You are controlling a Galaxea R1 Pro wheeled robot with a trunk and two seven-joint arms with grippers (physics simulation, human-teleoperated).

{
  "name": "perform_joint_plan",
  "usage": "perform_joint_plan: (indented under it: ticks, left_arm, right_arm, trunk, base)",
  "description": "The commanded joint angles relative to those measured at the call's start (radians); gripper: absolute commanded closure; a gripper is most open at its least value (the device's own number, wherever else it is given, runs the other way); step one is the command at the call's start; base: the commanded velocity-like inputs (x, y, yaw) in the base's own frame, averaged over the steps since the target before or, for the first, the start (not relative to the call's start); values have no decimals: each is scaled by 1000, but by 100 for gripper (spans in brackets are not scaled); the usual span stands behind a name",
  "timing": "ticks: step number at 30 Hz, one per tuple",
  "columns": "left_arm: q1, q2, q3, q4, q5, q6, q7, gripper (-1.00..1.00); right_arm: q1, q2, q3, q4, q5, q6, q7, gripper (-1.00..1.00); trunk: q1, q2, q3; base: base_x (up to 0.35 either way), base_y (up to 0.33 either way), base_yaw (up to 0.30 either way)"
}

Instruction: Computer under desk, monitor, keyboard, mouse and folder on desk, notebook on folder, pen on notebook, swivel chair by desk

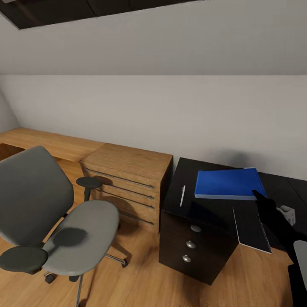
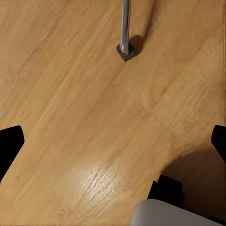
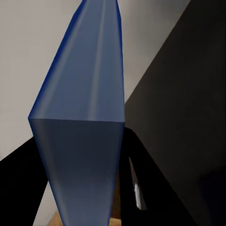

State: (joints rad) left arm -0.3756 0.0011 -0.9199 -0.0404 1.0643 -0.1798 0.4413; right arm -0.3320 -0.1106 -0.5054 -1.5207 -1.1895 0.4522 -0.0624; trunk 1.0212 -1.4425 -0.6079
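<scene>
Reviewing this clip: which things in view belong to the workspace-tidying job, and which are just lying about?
Part of the job:
folder, blue, held above the desk
pen, white, on the desk
notebook, overhanging the desk's front edge
swivel chair, standing apart from the desk
right hand at the folder

Just there:
oak drawer unit
wood floor

Folder [image 1: 228,183] held above desk [image 1: 204,209], pen [image 1: 182,195] left, notebook [image 1: 250,231] in front; swivel chair [image 1: 47,213] far left.

No text, label, brand or number can be read, as far as these renders allow.
</scene>
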Motion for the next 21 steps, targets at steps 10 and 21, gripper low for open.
perform_joint_plan:
  ticks: [10, 21]
  left_arm:
    - [0, 0, -8, -1, 10, -3, 5, -100]
    - [0, 0, -8, -1, 10, -3, 4, -100]
  right_arm:
    - [-1, -5, -2, -1, -10, 5, -7, 100]
    - [-1, -14, -4, -1, -10, 5, -6, 100]
  trunk:
    - [0, -1, -1]
    - [0, -1, -1]
  base:
    - [0, 0, -297]
    - [0, 0, -297]
